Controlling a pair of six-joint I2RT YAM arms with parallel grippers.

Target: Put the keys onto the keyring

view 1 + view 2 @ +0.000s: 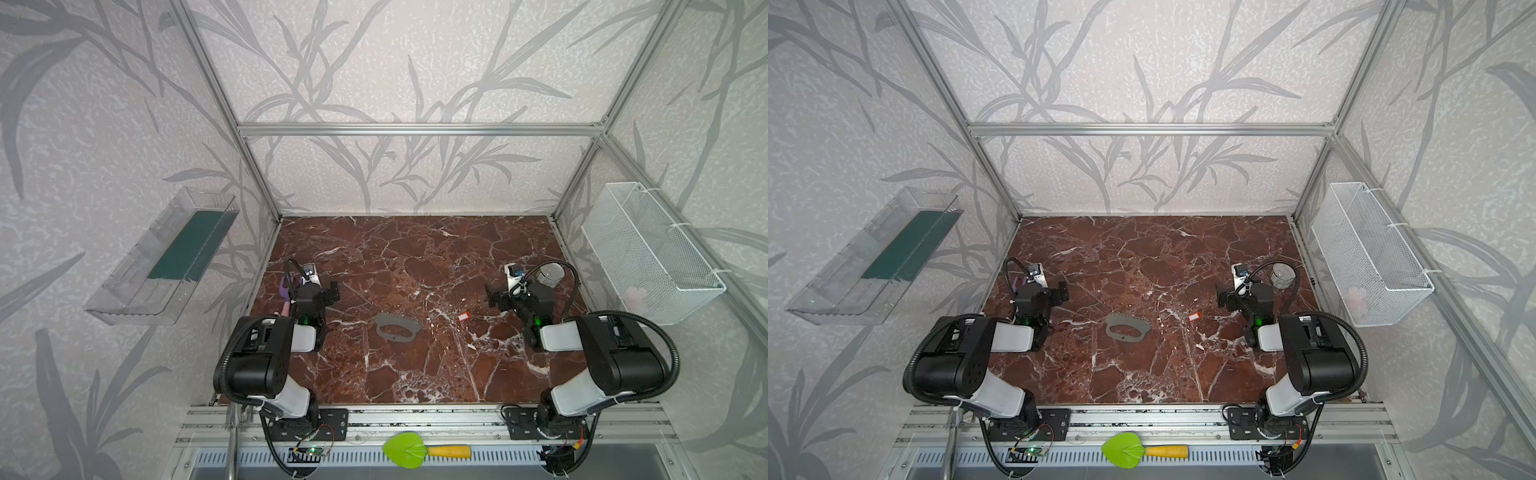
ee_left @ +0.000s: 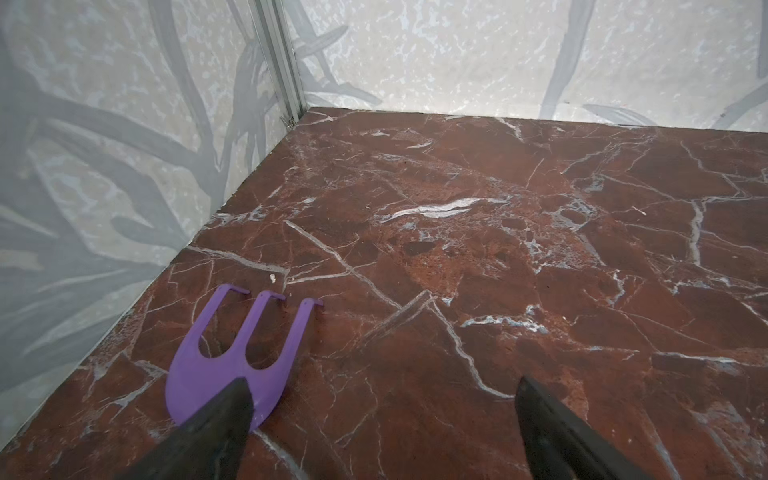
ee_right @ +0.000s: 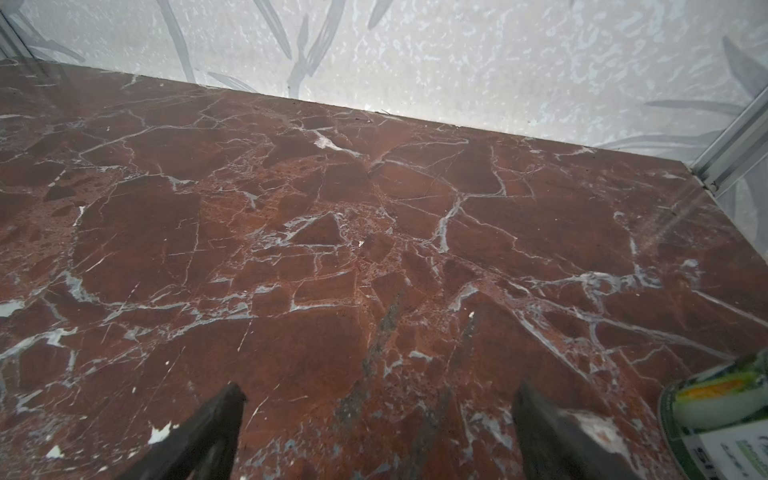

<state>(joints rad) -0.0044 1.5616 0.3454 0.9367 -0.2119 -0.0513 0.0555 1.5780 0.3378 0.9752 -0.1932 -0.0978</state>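
Near the counter (image 1: 374,257) centre, the keyring (image 1: 395,321) lies flat, keys (image 1: 463,316) near it, likely laid between both arms for easy reach. Outside them, left gripper (image 2: 382,399) and right gripper (image 3: 378,399) hover wide open, empty.

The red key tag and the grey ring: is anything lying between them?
No. Only bare marble-patterned table lies between the keys and the keyring, which sit apart, as both top views show.
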